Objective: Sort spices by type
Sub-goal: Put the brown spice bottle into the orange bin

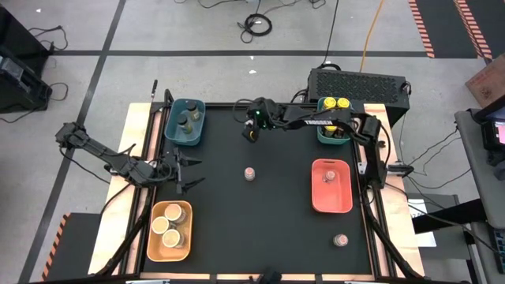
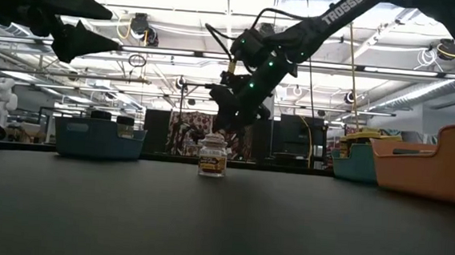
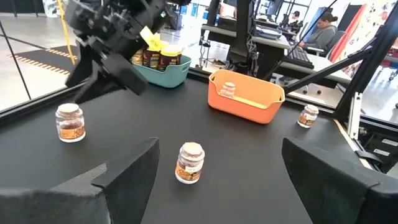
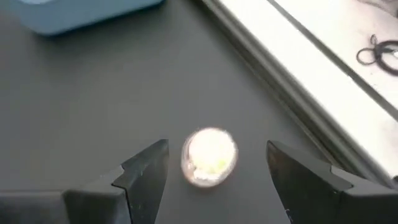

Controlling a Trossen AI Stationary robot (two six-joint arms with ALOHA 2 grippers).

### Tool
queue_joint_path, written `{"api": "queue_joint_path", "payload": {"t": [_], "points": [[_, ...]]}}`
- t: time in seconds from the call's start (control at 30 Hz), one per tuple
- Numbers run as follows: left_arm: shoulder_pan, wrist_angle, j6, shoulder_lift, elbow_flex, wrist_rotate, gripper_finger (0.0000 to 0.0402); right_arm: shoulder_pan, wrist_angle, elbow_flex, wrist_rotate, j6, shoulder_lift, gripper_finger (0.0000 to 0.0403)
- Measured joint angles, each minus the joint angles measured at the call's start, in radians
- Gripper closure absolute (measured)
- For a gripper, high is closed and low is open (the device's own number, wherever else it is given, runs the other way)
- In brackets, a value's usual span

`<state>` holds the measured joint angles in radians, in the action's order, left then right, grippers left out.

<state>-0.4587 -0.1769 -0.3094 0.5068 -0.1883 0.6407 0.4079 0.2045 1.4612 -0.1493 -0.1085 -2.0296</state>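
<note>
Now poised: right pincer (image 4: 214,171) spread wide above a pale-lidded spice jar (image 4: 209,155) standing at the tabletop's (image 1: 292,237) far edge. Off-centre descent could tip the jar. Left pincer (image 1: 189,172) spread, waiting over the left side.

1. Both arms: dark, near-black jointed links with black cables looped alongside.
2. Right arm (image 2: 356,9): white "TROSSEN" lettering on its link; small green light near the wrist.
3. Left gripper (image 3: 214,180): two broad, matte-black wedge fingers.
</note>
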Motion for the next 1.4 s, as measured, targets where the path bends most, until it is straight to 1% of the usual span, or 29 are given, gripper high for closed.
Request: {"api": "queue_joint_path", "payload": {"t": [0.1,0.27,0.4,0.5,0.57,0.73,0.83,0.9,1.0,1.03,1.07,1.17,1.23,1.4], "points": [[0.0,-0.003,-0.001,0.0,0.0,0.0,0.0061,0.006,-0.023,0.0,0.003,0.0,0.001,0.014],[0.0,-0.011,-0.062,0.0,0.0,-0.011,0.0061,0.02,-0.029,0.0,0.116,0.009,0.0,0.014],[0.0,-0.011,-0.104,0.0,0.0,-0.011,0.0061,0.035,-0.046,0.0,0.129,0.029,-0.016,0.014],[0.0,-0.013,-0.104,0.0,0.0,-0.011,0.0061,0.039,-0.067,0.0,0.133,0.051,-0.028,0.014],[0.0,-0.027,-0.094,0.001,0.0,-0.011,0.0061,0.038,-0.053,0.0,0.16,0.065,-0.032,0.014],[0.0,-0.026,-0.038,0.001,0.0,-0.01,0.0061,0.037,-0.067,0.0,0.181,0.083,-0.031,0.014],[0.001,-0.043,0.02,0.001,0.0,-0.007,0.0061,0.038,-0.066,0.0,0.181,0.078,-0.031,0.014],[0.004,-0.08,0.073,0.001,0.0,0.017,0.0061,0.038,-0.075,0.0,0.181,0.075,-0.041,0.014],[0.033,-0.142,0.175,-0.001,0.0,0.024,0.0061,0.037,-0.068,-0.002,0.18,0.053,-0.057,0.014],[0.048,-0.159,0.209,-0.004,0.0,0.022,0.0061,0.037,-0.089,-0.001,0.176,0.043,-0.067,0.014],[0.064,-0.167,0.241,-0.01,-0.001,0.021,0.0061,0.037,-0.101,0.001,0.178,0.032,-0.073,0.014],[0.128,-0.209,0.348,-0.014,-0.017,0.037,0.0061,0.036,-0.094,0.001,0.139,0.022,-0.076,0.014],[0.18,-0.256,0.46,-0.017,-0.027,0.051,0.0061,0.036,-0.101,0.001,0.131,0.023,-0.076,0.014],[0.314,-0.49,0.737,-0.017,-0.04,0.048,0.0061,0.036,-0.118,0.0,0.129,0.064,-0.076,0.014]]}}
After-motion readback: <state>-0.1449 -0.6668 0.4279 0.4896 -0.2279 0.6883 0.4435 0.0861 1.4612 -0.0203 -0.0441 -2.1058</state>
